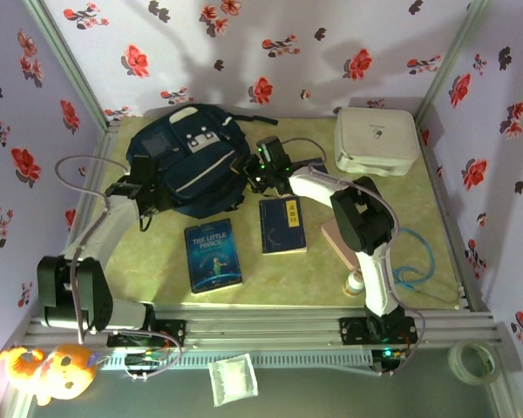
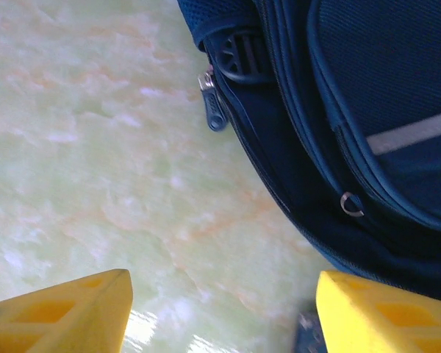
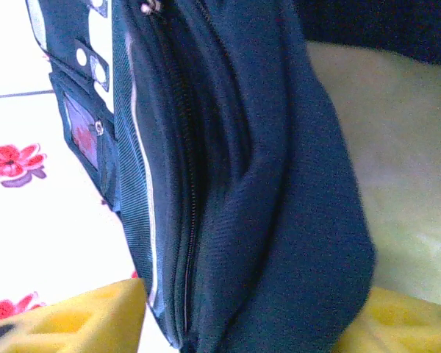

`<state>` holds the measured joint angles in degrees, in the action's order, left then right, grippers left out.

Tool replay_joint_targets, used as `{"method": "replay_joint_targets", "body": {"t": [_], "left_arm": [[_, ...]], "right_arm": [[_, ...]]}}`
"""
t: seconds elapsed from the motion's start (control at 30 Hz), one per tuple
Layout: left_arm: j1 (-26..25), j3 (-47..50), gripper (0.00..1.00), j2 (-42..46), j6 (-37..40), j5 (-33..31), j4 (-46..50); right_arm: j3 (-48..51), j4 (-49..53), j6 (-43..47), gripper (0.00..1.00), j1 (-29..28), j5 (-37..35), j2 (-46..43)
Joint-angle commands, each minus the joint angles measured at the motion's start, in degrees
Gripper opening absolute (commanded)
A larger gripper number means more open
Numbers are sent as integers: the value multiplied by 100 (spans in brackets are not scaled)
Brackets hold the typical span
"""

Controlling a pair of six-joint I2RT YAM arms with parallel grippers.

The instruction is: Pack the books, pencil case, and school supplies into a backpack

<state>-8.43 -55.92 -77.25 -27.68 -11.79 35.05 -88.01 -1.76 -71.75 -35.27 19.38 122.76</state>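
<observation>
Backpack (image 1: 187, 161) lies flat at far left-centre of table (image 1: 423, 261). Left gripper (image 2: 222, 309) sits at its near-left edge, fingers wide, empty. Right gripper (image 3: 242, 320) has fingers wide, astride backpack's right side fold. Two books (image 1: 213, 255) lie just in front.

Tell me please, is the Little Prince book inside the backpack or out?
Out: the Little Prince book lies flat on the table, outside the backpack.
</observation>
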Motion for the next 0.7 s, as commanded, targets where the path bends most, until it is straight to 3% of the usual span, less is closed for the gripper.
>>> {"method": "replay_joint_targets", "body": {"t": [0.0,0.13,0.23,0.47,0.67], "left_arm": [[-105,325,69,292,-505,663,255],[-396,669,73,553,-938,907,362],[-740,889,92,677,-1210,983,440],[-1462,1426,93,808,-1829,1011,100],[-1698,1753,90,631,-2099,1178,-37]], "right_arm": [[376,-177,542,70,140,-496,-619],[835,578,1443,74,144,-801,-1276],[1180,1185,2247,75,54,-1107,-1724],[1625,1867,3562,72,-460,-1305,-2053],[1200,2749,4770,70,-1436,-1907,-1658]]}}
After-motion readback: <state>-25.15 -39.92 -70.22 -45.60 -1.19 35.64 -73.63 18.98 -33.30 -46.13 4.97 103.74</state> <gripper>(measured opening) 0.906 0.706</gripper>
